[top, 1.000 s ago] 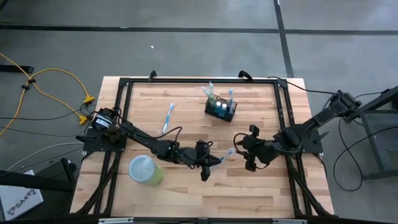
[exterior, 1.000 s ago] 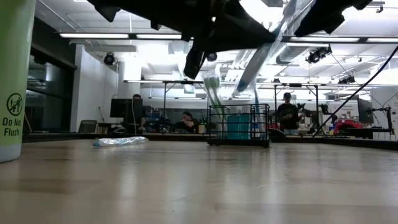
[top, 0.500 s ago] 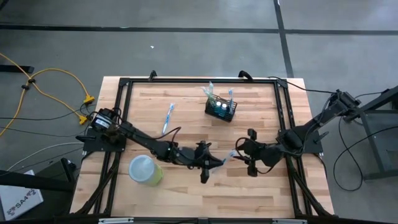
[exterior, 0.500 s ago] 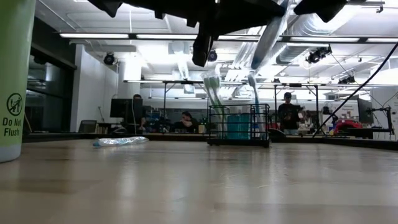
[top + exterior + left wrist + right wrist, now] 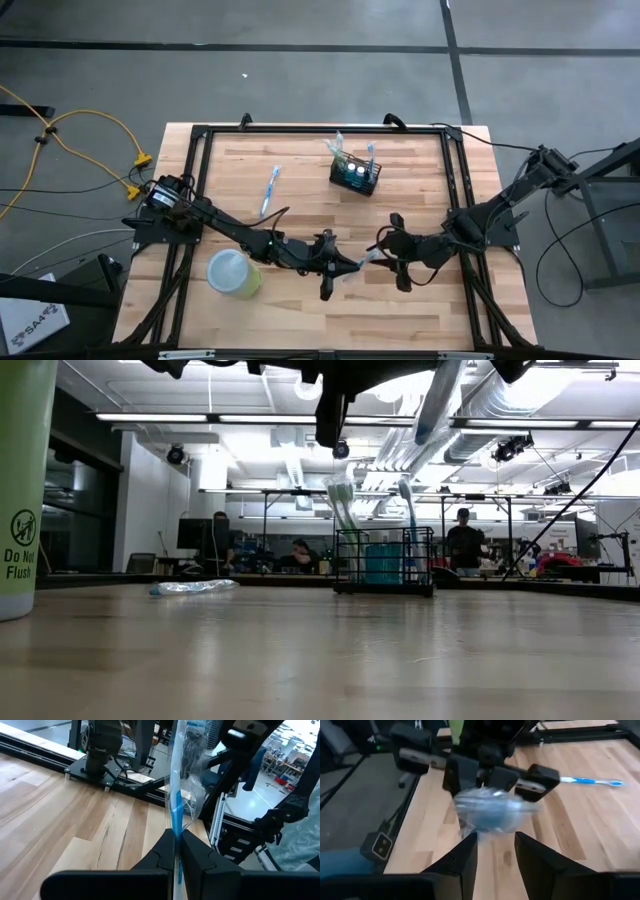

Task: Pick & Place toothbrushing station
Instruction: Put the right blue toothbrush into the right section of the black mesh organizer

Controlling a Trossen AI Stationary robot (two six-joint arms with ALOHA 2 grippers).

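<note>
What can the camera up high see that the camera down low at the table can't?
Only the high view shows both grippers, left gripper and right gripper, meeting over the wooden table, and the round top of the light-green cup. Only the low view shows people in the room behind. Both show the small black wire-mesh basket holding toothbrushes.

A small black wire-mesh rectangular basket stands on the pale, brown-streaked wooden table, with teal and pale-green items showing through its mesh. Left of the basket lies a loose blue-and-white toothbrush. Nearer the table's front from the basket, a clear-wrapped toothbrush with a blue handle shows between black fingers. A light-green round plastic cup carries dark printed lettering.
</note>
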